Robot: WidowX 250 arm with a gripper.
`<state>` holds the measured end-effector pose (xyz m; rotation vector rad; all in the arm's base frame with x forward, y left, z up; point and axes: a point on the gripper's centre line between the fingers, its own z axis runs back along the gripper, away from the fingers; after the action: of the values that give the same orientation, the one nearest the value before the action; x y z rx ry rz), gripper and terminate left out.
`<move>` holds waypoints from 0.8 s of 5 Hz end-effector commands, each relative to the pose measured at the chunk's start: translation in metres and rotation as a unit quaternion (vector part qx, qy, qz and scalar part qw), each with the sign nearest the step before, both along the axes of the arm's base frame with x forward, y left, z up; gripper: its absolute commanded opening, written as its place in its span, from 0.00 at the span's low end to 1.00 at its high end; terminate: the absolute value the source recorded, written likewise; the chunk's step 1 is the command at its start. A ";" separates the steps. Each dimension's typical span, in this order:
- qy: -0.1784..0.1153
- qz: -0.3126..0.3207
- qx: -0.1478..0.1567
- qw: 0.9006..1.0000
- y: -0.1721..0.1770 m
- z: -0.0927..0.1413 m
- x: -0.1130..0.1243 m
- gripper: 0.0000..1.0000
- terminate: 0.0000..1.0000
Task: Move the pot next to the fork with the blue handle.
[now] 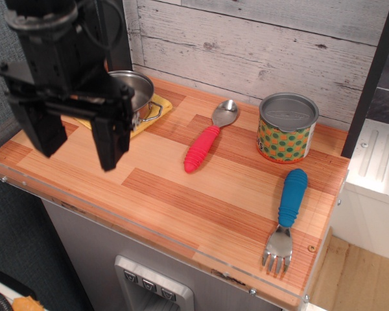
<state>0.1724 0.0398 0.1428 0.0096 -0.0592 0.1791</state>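
While the pot (133, 91) rests on a yellow cloth (157, 109) at the back left corner of the wooden counter (181, 194), the fork with the blue handle (286, 217) lies well apart at the front right, tines forward. Before the pot hangs the black gripper (78, 139), jaws spread, holding nothing.

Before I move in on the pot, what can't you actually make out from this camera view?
- Pot: its left side and most of the inside are hidden behind the gripper and arm.
- Yellow cloth under the pot: mostly covered by pot and arm; its extent is unclear.
- Gripper height above the table: one view only, so I cannot judge it.
- Fork with the blue handle: fully visible, near the front right edge.
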 end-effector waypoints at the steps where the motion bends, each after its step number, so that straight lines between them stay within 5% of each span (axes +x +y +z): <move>1: -0.030 0.156 0.013 0.987 0.025 0.000 0.034 1.00 0.00; 2: -0.090 0.278 -0.007 0.956 0.046 0.002 0.046 1.00 0.00; 3: -0.107 0.383 -0.005 0.917 0.064 0.003 0.061 1.00 0.00; 4: -0.128 0.430 -0.017 0.893 0.078 -0.012 0.082 1.00 0.00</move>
<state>0.2558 0.1091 0.1157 -0.0189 -0.2611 1.0733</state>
